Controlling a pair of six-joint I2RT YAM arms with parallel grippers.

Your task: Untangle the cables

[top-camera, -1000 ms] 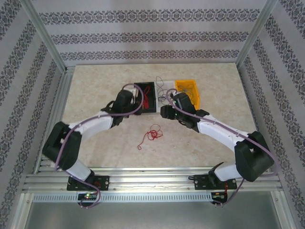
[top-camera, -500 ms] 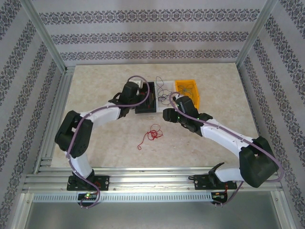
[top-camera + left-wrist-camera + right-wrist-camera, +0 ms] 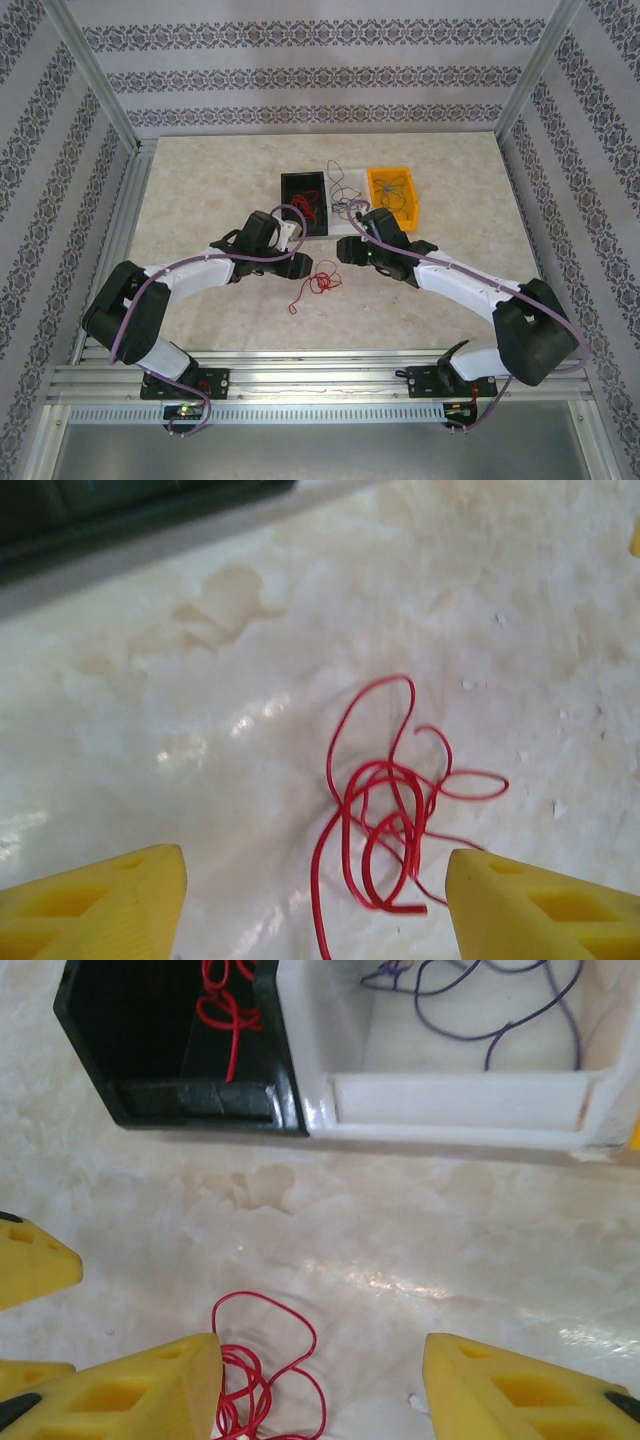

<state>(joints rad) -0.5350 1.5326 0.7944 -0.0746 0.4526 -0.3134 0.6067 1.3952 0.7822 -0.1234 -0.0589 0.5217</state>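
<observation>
Sorting is partly done — a red wire [image 3: 232, 1020] lies in the black bin [image 3: 200, 1100], a purple wire [image 3: 487, 1055] in the white bin [image 3: 450, 1100]. You have one tangled red cable [image 3: 390, 800] remaining mid-table, beneath the left gripper [image 3: 315, 890] and right gripper [image 3: 320, 1380] (both spread wide, empty).

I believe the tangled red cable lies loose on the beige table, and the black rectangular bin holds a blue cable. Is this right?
Not quite. The black rectangular plastic bin holds a thin red cable, as the right wrist view shows; the bluish-purple cable lies in the white tray beside it. The rest is right.
</observation>
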